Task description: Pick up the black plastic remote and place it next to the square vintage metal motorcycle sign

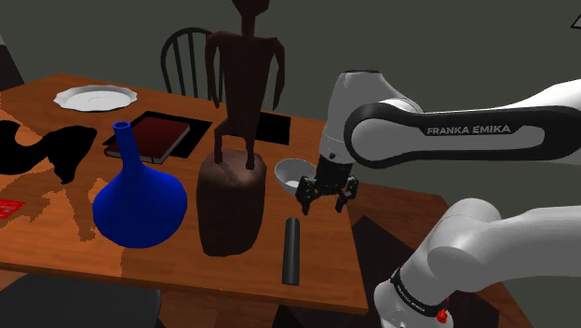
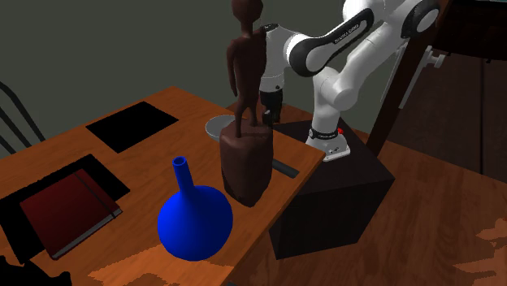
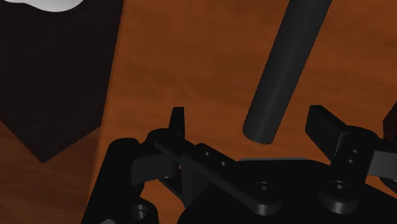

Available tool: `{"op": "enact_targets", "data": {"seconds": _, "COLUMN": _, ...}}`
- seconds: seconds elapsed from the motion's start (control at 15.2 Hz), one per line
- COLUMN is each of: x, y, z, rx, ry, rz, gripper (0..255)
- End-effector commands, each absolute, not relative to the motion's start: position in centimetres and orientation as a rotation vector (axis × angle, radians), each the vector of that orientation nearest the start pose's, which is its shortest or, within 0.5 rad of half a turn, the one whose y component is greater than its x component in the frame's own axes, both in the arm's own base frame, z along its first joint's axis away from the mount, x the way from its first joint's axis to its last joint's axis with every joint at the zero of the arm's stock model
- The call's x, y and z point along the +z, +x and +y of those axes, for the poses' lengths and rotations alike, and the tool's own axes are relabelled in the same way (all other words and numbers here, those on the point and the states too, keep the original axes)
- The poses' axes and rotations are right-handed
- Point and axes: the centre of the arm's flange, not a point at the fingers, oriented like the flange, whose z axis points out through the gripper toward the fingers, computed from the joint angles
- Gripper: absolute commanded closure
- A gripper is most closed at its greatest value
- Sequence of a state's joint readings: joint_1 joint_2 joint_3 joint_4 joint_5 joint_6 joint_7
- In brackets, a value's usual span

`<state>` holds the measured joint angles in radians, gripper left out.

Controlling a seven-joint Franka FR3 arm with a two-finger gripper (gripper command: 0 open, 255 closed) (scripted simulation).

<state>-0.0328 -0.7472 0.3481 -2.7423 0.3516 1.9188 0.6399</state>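
Observation:
The black remote (image 1: 291, 250) is a long dark bar lying on the wooden table (image 1: 56, 242) near its front edge, just right of the brown statue's base in the shoulder view. My gripper (image 1: 326, 194) hovers open above the table, beyond the remote's far end and beside a white bowl (image 1: 291, 171). In the wrist view the near end of the remote (image 3: 285, 70) lies below and between the spread fingertips (image 3: 177, 119), untouched. The remote (image 2: 285, 170) also peeks out behind the statue base in the second exterior view. A small flat red thing (image 1: 8, 207) at the shoulder view's left edge may be the sign.
A tall brown figure statue (image 1: 233, 140) on a bulky base stands mid-table, with a blue vase (image 1: 138, 200) to its left. A red book (image 1: 155, 137), a white plate (image 1: 95, 97) and black mats (image 1: 272, 127) lie farther back. A chair (image 1: 186, 56) stands behind the table.

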Motion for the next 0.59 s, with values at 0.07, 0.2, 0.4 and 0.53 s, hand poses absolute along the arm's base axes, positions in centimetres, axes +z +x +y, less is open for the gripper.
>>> {"op": "enact_targets", "data": {"seconds": 0.07, "x": 38.4, "y": 29.9, "z": 13.8, "rx": 0.229, "ry": -2.874, "rz": 1.033, "gripper": 0}}
{"op": "enact_targets", "data": {"seconds": 0.2, "x": 36.6, "y": 30.2, "z": 15.3, "rx": 0.258, "ry": -2.808, "rz": 1.14, "gripper": 0}}
{"op": "enact_targets", "data": {"seconds": 0.4, "x": 34.7, "y": 30.6, "z": 17.0, "rx": 0.289, "ry": -2.729, "rz": 1.255, "gripper": 0}}
{"op": "enact_targets", "data": {"seconds": 0.53, "x": 33.7, "y": 30.5, "z": 17.2, "rx": 0.289, "ry": -2.729, "rz": 1.255, "gripper": 0}}
